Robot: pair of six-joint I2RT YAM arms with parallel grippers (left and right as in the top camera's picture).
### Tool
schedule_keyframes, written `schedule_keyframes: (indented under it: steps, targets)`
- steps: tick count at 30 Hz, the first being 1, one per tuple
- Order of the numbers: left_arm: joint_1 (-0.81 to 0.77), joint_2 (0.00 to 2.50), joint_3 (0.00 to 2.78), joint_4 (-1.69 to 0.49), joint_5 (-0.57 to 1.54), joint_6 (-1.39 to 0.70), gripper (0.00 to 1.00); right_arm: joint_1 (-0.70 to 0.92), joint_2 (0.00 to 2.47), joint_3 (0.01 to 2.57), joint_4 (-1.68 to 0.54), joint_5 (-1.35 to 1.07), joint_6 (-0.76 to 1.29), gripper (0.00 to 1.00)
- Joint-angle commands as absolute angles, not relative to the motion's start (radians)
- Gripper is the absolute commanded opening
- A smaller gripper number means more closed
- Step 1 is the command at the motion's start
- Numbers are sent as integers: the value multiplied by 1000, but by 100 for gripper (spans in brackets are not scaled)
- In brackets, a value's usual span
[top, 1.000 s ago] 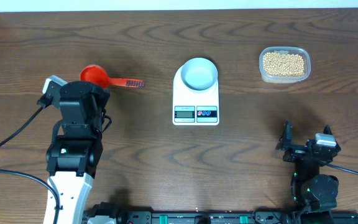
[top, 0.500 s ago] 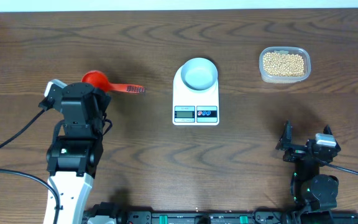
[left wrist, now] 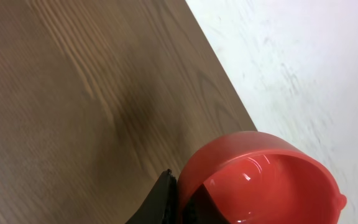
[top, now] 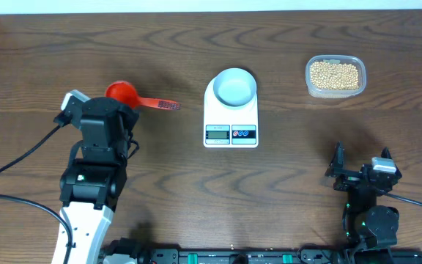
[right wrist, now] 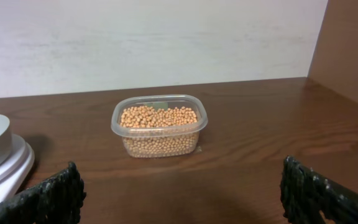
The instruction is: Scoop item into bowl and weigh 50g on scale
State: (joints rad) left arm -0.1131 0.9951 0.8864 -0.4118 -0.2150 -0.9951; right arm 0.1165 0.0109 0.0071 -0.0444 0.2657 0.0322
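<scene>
Nearest me on the right, the right gripper sits low over the table with its jaws spread wide and nothing between them; its wrist camera looks out past both black fingers.

On the near left, the left arm reaches away from me. The left gripper has its jaws closed on the rim of a red scoop. The scoop's cup is empty and glossy inside, and its ridged handle points right, toward the middle of the table.

In the middle lies the white scale, its display and two round buttons along the near edge. I see something on the display, but it is too small for me to read. The pale bowl stands on the far part of the scale's platform, and it looks empty.

Far right, well apart from the scale, the beans fill a clear plastic tub almost to the rim. No lettering shows on the tub.
</scene>
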Motion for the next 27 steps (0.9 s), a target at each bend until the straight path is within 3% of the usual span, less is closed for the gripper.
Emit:
schedule_keyframes:
  steps: [1, 8, 27]
  targets:
    - [-162, 999, 939, -418, -229, -997, 7, 121, 5, 6, -48, 278, 17, 99]
    - [-233, 999, 952, -462, -230, -1000, 7, 121, 5, 6, -48, 279, 17, 99]
    - [-361, 999, 955, -750, -173, -1242, 7, 121, 5, 6, -48, 279, 17, 99]
